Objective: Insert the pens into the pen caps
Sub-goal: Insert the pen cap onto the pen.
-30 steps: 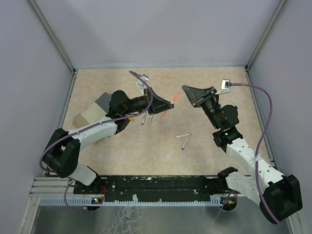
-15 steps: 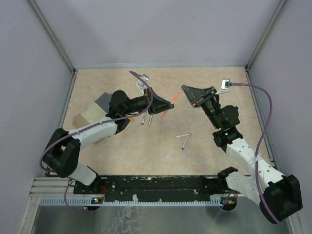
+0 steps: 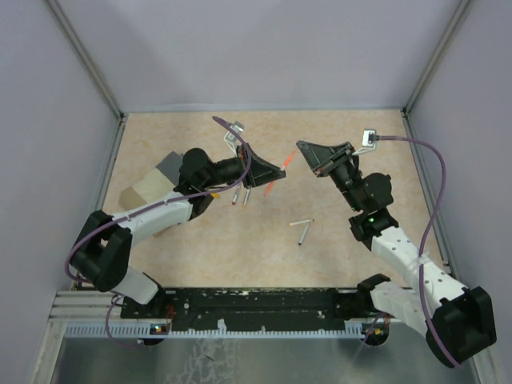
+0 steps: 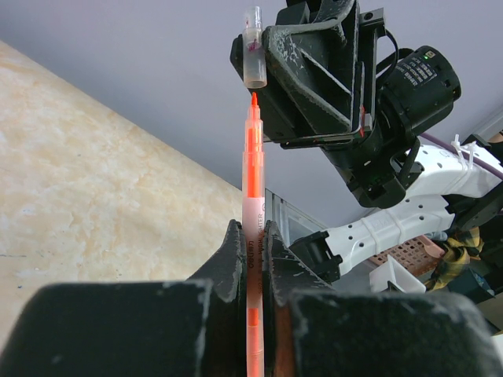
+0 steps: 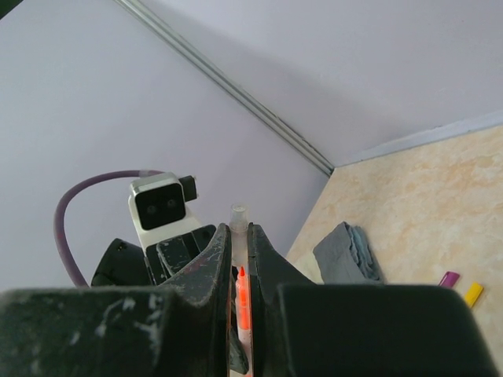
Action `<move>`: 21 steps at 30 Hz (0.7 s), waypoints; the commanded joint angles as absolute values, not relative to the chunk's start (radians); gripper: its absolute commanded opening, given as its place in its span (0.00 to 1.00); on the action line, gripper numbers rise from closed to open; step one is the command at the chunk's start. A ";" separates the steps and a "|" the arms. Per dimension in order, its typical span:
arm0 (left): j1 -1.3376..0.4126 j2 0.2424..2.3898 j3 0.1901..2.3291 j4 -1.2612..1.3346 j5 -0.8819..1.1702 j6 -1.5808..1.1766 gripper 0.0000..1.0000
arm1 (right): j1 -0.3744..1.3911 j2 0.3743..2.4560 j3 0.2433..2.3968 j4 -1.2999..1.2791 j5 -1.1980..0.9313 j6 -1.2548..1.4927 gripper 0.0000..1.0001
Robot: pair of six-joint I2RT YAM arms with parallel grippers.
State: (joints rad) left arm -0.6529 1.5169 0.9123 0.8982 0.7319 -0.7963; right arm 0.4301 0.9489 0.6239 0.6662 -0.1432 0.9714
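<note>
My left gripper (image 4: 251,229) is shut on an orange pen (image 4: 251,169), bare tip pointing away from the wrist. Just beyond that tip hangs a clear pen cap (image 4: 253,59), mouth facing the pen across a narrow gap. In the right wrist view my right gripper (image 5: 240,229) is shut on this cap (image 5: 238,214), with the orange pen (image 5: 242,302) lined up behind it. From above, the left gripper (image 3: 278,171) and right gripper (image 3: 301,149) meet over the mat's middle, the pen (image 3: 270,187) slanting between them. The cap is too small to see from above.
Two pens (image 3: 302,228) lie on the mat in front of the right arm, and two more (image 3: 241,196) lie under the left wrist. A beige thing with a folded grey cloth lies at the left. A magenta cap (image 5: 449,278) and a yellow cap (image 5: 472,294) lie on the mat.
The right gripper has crept slightly left toward the pen tip. The left arm and the things on the mat have not moved.
</note>
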 commanded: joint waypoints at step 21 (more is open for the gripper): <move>-0.660 1.526 0.948 0.937 0.732 -0.791 0.00 | 0.439 0.943 0.618 0.746 -0.179 0.972 0.00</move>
State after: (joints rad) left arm -0.6529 1.5169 0.9176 0.8986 0.7315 -0.7963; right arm 0.4301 0.9489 0.6186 0.6704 -0.1719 0.9726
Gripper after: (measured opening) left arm 0.047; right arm 0.070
